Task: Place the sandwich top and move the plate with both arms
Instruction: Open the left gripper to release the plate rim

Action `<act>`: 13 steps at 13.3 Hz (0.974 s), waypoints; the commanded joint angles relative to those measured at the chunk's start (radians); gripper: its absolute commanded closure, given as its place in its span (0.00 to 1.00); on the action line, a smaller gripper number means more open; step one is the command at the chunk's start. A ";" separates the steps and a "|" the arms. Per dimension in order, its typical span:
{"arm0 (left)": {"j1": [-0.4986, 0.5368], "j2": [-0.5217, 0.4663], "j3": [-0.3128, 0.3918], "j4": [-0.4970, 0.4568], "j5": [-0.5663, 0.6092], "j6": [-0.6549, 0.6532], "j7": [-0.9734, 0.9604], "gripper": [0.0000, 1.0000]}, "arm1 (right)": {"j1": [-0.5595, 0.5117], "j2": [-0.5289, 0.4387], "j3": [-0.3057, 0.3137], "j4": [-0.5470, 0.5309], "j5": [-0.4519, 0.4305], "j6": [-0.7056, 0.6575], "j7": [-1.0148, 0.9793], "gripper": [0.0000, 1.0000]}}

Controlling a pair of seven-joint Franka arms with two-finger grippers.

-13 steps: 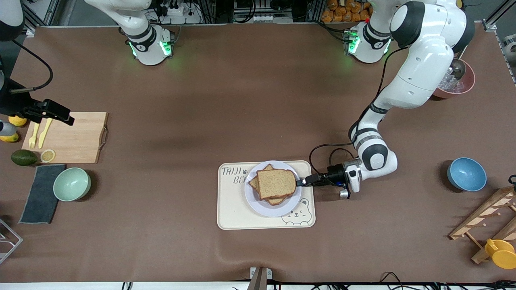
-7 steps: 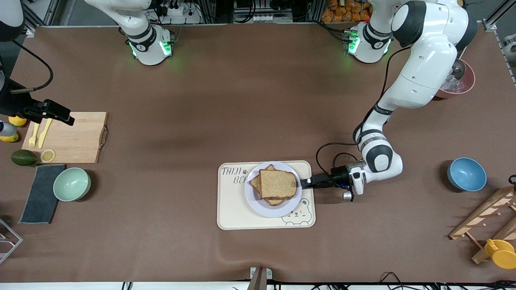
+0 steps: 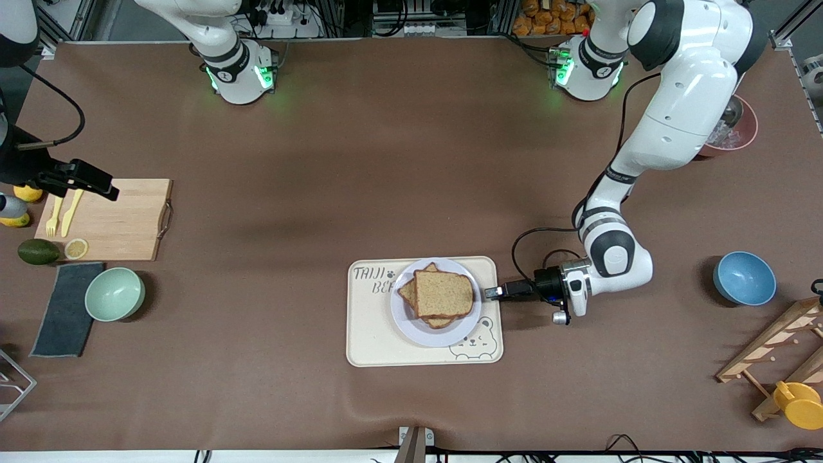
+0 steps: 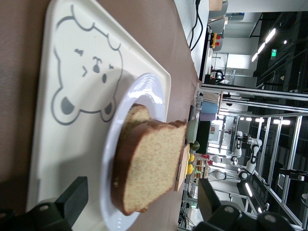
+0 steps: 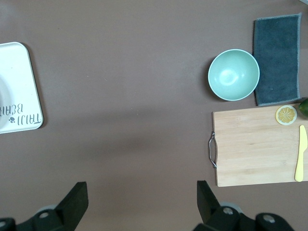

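Note:
The sandwich top [image 3: 443,293], a speckled brown bread slice, lies on a second slice on the white plate [image 3: 402,316], which sits on the cream bear tray [image 3: 373,344]. My left gripper [image 3: 491,293] is open just off the plate's rim, toward the left arm's end of the table, and holds nothing. In the left wrist view the sandwich top [image 4: 154,168] and plate [image 4: 107,163] lie ahead of the open left gripper [image 4: 142,188], with both black fingers clear of the bread. My right gripper [image 3: 96,181] waits open, high over the cutting board's corner; the right wrist view shows the right gripper [image 5: 140,190] empty.
At the right arm's end are a wooden cutting board [image 3: 109,218] with yellow cutlery, a green bowl [image 3: 114,294], a dark cloth [image 3: 64,308] and an avocado [image 3: 37,251]. At the left arm's end are a blue bowl [image 3: 744,278], a wooden rack [image 3: 771,347] and a pink bowl [image 3: 739,132].
My left gripper has opened, let go of the sandwich top and drawn back off the plate toward the left arm's end. The right arm has not moved.

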 commanded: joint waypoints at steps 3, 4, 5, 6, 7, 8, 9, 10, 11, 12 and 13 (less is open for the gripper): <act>-0.003 -0.114 0.006 -0.042 0.096 0.004 -0.159 0.00 | -0.003 0.000 0.002 0.001 -0.003 0.001 0.004 0.00; 0.006 -0.144 0.006 -0.050 0.148 0.003 -0.215 0.00 | -0.004 0.000 0.002 0.001 -0.003 0.000 0.004 0.00; 0.011 -0.180 0.006 -0.056 0.201 0.001 -0.277 0.00 | -0.003 0.000 0.002 0.001 -0.003 0.001 0.004 0.00; 0.012 -0.210 0.007 -0.057 0.266 -0.001 -0.349 0.00 | -0.001 0.000 0.000 0.001 -0.003 0.001 0.004 0.00; 0.020 -0.241 0.006 -0.057 0.336 -0.010 -0.415 0.00 | -0.001 0.000 0.000 0.001 -0.003 0.001 0.004 0.00; 0.031 -0.267 0.006 -0.056 0.398 -0.039 -0.474 0.00 | -0.003 0.000 0.000 0.001 -0.003 0.003 0.002 0.00; 0.046 -0.296 0.007 -0.056 0.453 -0.075 -0.506 0.00 | -0.003 0.000 0.000 0.001 -0.003 0.003 0.002 0.00; 0.072 -0.321 0.006 -0.056 0.505 -0.111 -0.529 0.00 | -0.004 0.000 0.002 0.001 -0.003 0.003 0.002 0.00; 0.092 -0.348 0.007 -0.051 0.554 -0.153 -0.554 0.00 | -0.004 0.000 0.000 0.001 -0.003 0.003 0.002 0.00; 0.109 -0.382 0.007 -0.050 0.612 -0.184 -0.601 0.00 | -0.004 0.000 0.000 0.001 -0.003 0.003 0.002 0.00; 0.115 -0.419 0.007 -0.044 0.692 -0.192 -0.652 0.00 | -0.004 0.000 0.000 0.001 -0.003 0.003 0.002 0.00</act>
